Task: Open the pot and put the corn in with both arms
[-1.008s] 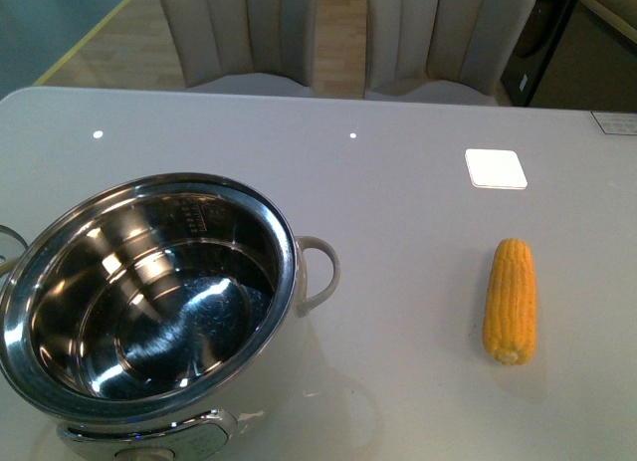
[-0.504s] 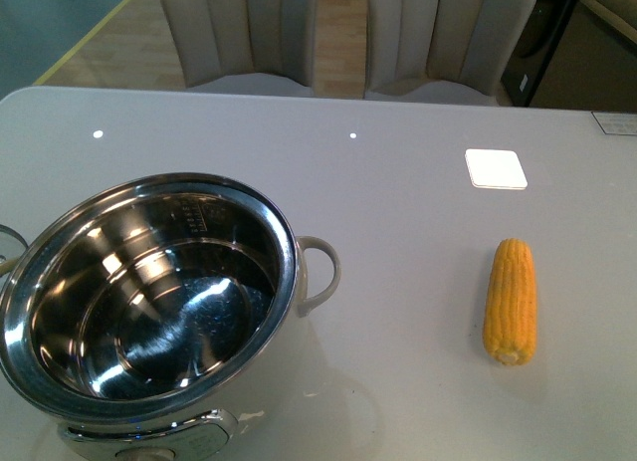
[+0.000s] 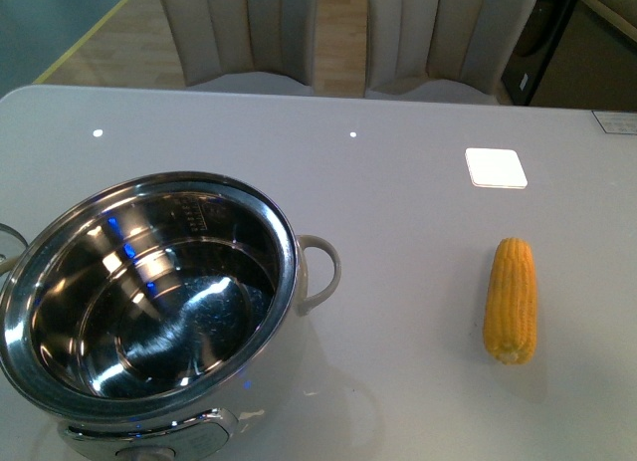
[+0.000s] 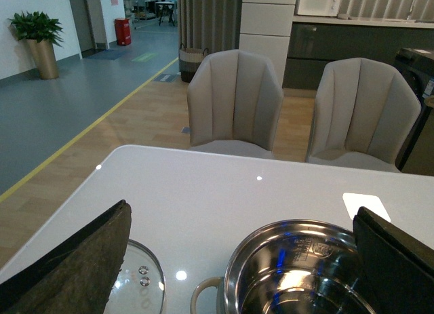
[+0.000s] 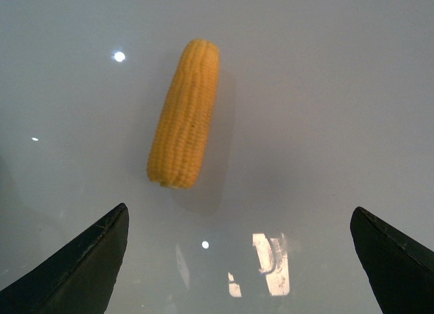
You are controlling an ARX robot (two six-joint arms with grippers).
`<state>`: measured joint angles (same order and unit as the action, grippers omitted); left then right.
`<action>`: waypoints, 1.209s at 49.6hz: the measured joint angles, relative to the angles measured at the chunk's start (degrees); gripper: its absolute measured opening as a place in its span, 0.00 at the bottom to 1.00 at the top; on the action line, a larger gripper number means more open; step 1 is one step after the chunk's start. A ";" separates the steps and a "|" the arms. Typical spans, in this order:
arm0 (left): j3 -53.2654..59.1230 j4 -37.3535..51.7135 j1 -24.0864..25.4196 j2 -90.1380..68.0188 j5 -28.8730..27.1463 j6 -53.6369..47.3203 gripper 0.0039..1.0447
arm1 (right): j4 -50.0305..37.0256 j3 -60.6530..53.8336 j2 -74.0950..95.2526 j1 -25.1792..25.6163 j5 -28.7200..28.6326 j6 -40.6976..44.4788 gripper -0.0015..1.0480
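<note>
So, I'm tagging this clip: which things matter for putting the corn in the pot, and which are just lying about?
Job: pot, glass lid lying beside it, corn, left gripper, right gripper.
Just about: chairs, potted plant, microwave.

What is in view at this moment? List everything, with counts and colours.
pot: one, shiny steel, uncovered, empty, front left of the table.
glass lid: one, clear, flat on the table beside the pot.
corn cob: one, yellow-orange, on the table right of the pot, apart from it.
white square patch: one, on the table beyond the corn cob.
table: one, pale grey.
chairs: two, beige, at the table's far edge.
left gripper: black, open, empty, near the pot and glass lid.
right gripper: black, open, empty, over the table near the corn cob.
</note>
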<state>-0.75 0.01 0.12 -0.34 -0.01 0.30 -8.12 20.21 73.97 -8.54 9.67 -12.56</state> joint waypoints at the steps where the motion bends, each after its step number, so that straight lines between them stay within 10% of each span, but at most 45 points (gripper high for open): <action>1: 0.00 0.00 0.00 0.00 0.00 0.00 0.93 | -0.50 0.81 2.16 0.00 0.24 -0.15 0.92; 60: 0.00 0.00 0.00 0.00 0.00 0.00 0.93 | -11.67 18.25 38.29 -4.57 -3.63 -8.92 0.92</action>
<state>-0.75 0.01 0.12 -0.34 -0.01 0.30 -19.79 38.46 112.27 -13.10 6.04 -21.47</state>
